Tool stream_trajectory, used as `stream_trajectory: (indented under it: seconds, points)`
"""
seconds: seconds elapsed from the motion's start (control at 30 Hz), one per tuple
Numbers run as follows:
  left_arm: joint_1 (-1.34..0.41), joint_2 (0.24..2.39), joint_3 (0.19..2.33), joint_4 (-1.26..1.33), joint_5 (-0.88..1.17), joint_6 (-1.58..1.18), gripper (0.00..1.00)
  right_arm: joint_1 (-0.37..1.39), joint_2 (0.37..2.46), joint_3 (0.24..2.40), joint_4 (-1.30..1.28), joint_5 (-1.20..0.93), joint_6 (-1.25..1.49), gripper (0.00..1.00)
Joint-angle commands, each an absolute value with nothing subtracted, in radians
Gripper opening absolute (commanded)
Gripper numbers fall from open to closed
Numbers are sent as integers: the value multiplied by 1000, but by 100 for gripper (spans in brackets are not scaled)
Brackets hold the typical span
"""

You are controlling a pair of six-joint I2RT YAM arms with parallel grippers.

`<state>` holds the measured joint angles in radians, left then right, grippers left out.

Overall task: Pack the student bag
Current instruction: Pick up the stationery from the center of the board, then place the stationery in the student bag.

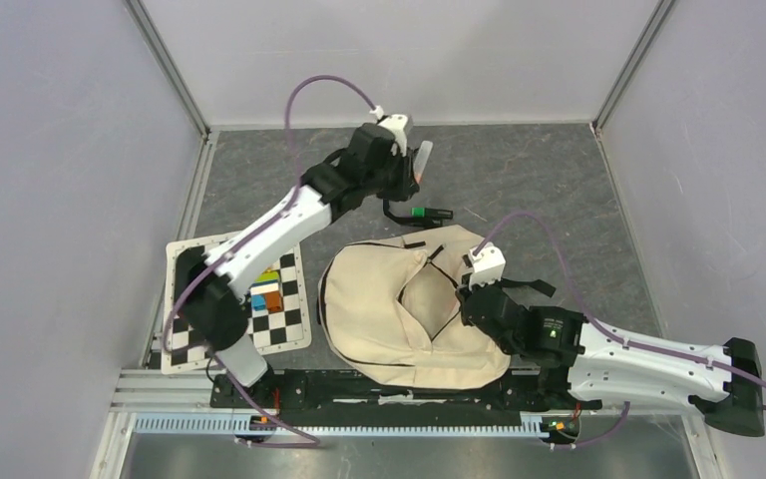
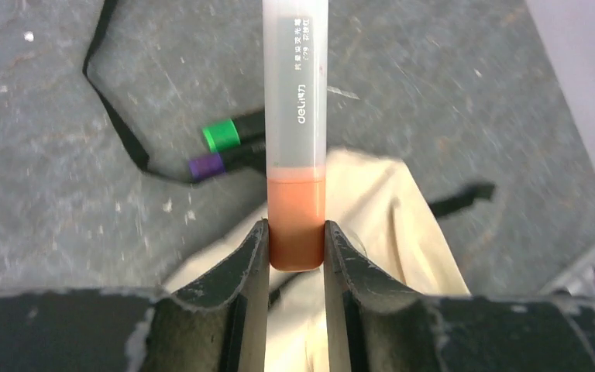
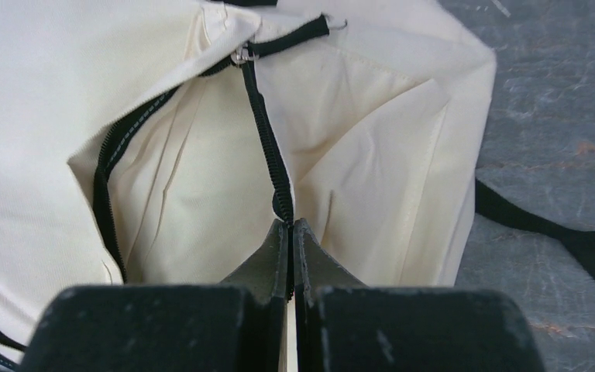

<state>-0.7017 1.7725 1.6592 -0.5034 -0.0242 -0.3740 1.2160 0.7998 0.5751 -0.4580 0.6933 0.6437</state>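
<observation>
Gripping orange-ended marker point(image 2: 296, 116) in left hand point(image 2: 296, 236), toward worktop's point(image 1: 519, 170) far edge; pinching student bag's point(image 3: 39, 93) zipper point(image 3: 267, 147) in right hand point(image 3: 290, 232).

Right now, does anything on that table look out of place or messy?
Nothing looks spilled or broken. A green-capped marker and a purple-capped marker lie loose on the table beside the cream backpack, not yet packed. The right gripper pinches its zipper edge; the left gripper grips an orange marker.

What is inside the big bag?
Through the open zipper of the student bag, only pale cream fabric shows. Folds hide the bottom, so anything deeper cannot be seen.
</observation>
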Motion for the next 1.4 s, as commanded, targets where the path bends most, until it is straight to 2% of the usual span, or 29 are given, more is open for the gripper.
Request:
stream_trajectory:
  seconds: [0.0, 0.23, 0.5, 0.7, 1.2, 1.37]
  points:
    - [-738, 1513, 1391, -480, 57, -443, 2, 1217, 787, 676, -486, 844, 572, 0]
    - [-835, 1136, 1010, -487, 230, -582, 2, 1216, 825, 723, -491, 857, 586, 0]
    - [-936, 999, 846, -465, 309, -727, 2, 1216, 849, 735, -483, 815, 609, 0]
    - [-936, 1140, 884, -449, 341, -741, 2, 1217, 855, 745, -483, 805, 609, 0]
    - [-938, 1530, 1037, -44, 307, -898, 2, 1216, 830, 738, -480, 811, 602, 0]
    - [-959, 1593, 1068, -38, 287, -885, 3, 1216, 818, 724, -474, 821, 601, 0]
